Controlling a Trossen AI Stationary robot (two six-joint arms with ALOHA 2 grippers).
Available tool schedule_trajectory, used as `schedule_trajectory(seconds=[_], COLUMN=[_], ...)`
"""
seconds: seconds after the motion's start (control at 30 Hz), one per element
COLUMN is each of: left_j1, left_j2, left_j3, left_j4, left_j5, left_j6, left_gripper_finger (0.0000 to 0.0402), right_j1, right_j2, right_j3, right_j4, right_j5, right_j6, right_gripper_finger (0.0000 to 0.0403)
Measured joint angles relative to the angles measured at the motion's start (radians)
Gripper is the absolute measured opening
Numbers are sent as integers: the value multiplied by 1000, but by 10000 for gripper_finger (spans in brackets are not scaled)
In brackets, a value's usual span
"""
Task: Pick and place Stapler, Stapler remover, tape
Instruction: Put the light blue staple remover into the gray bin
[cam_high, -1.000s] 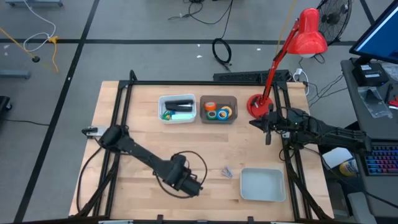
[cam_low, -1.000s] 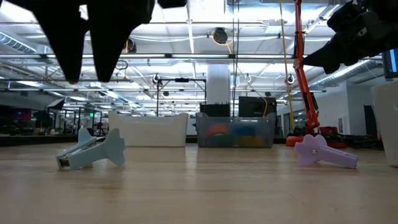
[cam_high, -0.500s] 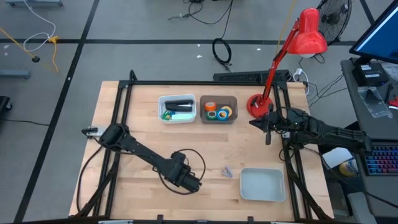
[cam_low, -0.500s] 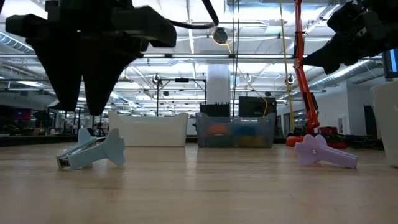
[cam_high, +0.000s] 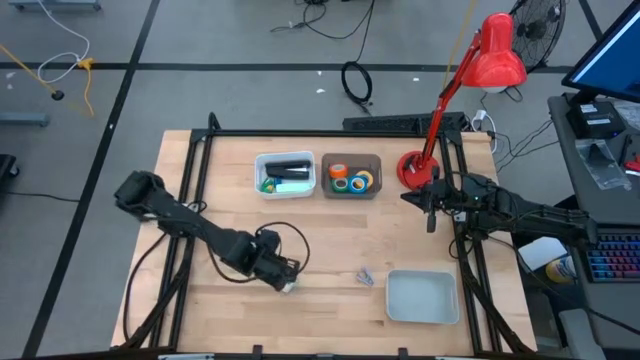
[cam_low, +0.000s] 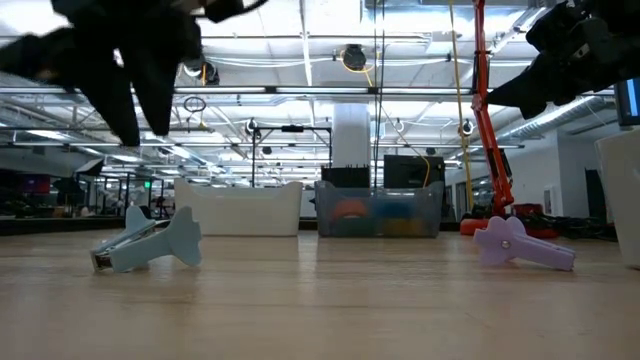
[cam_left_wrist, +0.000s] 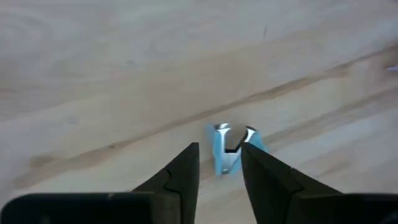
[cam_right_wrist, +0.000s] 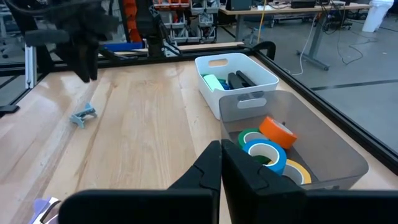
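Note:
A pale blue staple remover (cam_left_wrist: 227, 152) lies on the wooden table near its front edge, resting on its side (cam_low: 148, 246). My left gripper (cam_left_wrist: 219, 149) hovers open above it, pointing steeply down, and its fingers touch nothing (cam_low: 140, 115). A purple staple remover (cam_high: 365, 276) lies to the right of the blue one. The black stapler (cam_high: 288, 165) lies in the white bin at the back. Several tape rolls (cam_right_wrist: 267, 146) sit in the grey bin (cam_high: 351, 176) beside it. My right gripper (cam_right_wrist: 221, 163) waits shut at the table's right side.
A shallow white tray (cam_high: 422, 297) stands at the near right. A red desk lamp (cam_high: 420, 165) stands at the far right corner. A black frame rail runs round the table. Bare wood lies between the bins and the staple removers.
My left gripper has moved slightly toward the far edge. Its arm has shifted left, and the gripper has tipped to point more steeply down. That has uncovered the blue staple remover in the high view. The remover itself has not moved.

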Motion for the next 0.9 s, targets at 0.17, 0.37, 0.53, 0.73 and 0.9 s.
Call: schedule_trajectory(seconds=[0.17,0.37,0.53,0.73,0.9], left_j1=[-1,0,-4,1,3], left_j2=[-24,-24,-4,43,64], left_j3=[-123,-155,-154,-154,-153], left_j4=[213,208,224,268,309], left_j5=[19,38,57,68,76], left_j6=[-26,-56,-60,-56,-55], left_gripper_finger=[109,109,108,108,108], right_j1=[0,0,0,0,0], right_j2=[0,0,0,0,0], right_j3=[0,0,0,0,0], right_j4=[0,4,4,4,4], right_j5=[0,0,3,4,4], right_j6=[0,0,12,26,26], right_gripper_finger=[4,4,4,4,4])
